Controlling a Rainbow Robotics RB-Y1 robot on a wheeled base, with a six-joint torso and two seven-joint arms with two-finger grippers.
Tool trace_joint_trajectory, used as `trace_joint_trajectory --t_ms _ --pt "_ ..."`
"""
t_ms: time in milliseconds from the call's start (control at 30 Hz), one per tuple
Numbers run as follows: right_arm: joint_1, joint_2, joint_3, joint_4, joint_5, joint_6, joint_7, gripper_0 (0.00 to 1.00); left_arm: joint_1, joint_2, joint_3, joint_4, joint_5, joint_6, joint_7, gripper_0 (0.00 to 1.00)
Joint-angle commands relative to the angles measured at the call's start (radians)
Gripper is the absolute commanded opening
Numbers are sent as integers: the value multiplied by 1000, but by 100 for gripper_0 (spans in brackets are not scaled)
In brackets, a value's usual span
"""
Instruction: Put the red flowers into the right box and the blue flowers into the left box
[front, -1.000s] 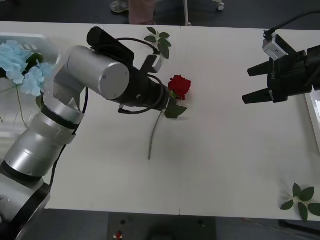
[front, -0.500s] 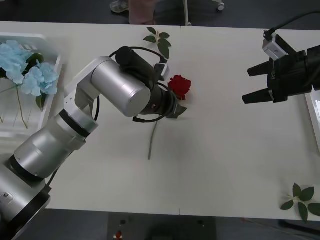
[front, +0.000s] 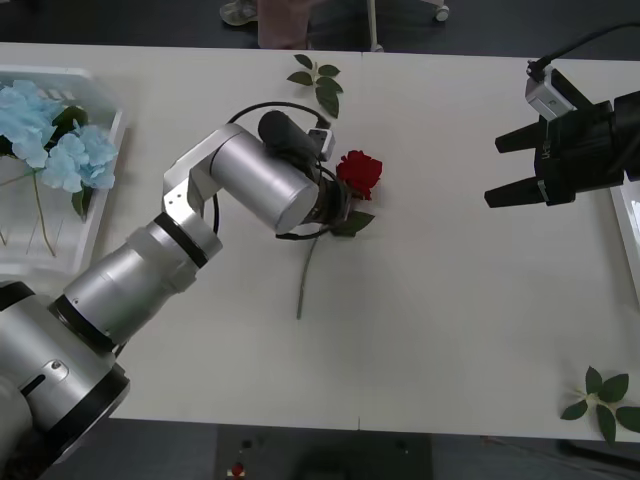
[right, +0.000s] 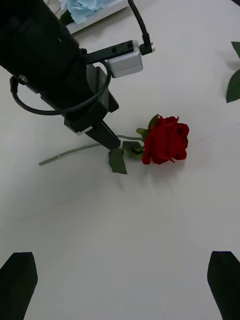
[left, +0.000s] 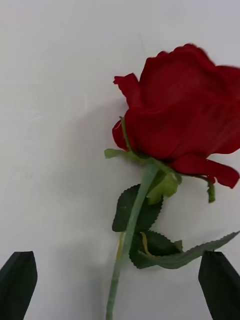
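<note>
Left arm reaching forward and inward, wrist bent down, left gripper (left: 120, 285) low with fingers (left: 19, 280) spread wide. Right arm held raised at the far right, right gripper (front: 512, 168) open, fingers (front: 505, 192) pointing left.

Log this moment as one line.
left end effector: open, straddling rose stem | right end effector: open, idle near right box | hydrangeas: in left box

White table (front: 450, 300), green leaf sprig (front: 318, 82) near its far edge, another leaf sprig (front: 603, 398) at near right corner
</note>
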Motion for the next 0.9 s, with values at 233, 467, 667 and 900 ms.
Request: trace_joint_trajectory --t_ms 233,467,667,900 --pt "-19 -5 -11 -9 -7 -4 -15 100 -106 -9 -132 114 -11 -63 74 94" --pt "-19 -5 -11 -9 -7 -4 -15 100 -106 -9 -155 114 -10 -72 91 94" --pt "-19 -5 -11 -9 -7 -4 -15 100 -106 -6 -191 114 -11 -82 109 94" --pt "-19 -5 -11 -9 -7 -4 -15 100 -106 -2 -218 114 -22 -108 126 1"
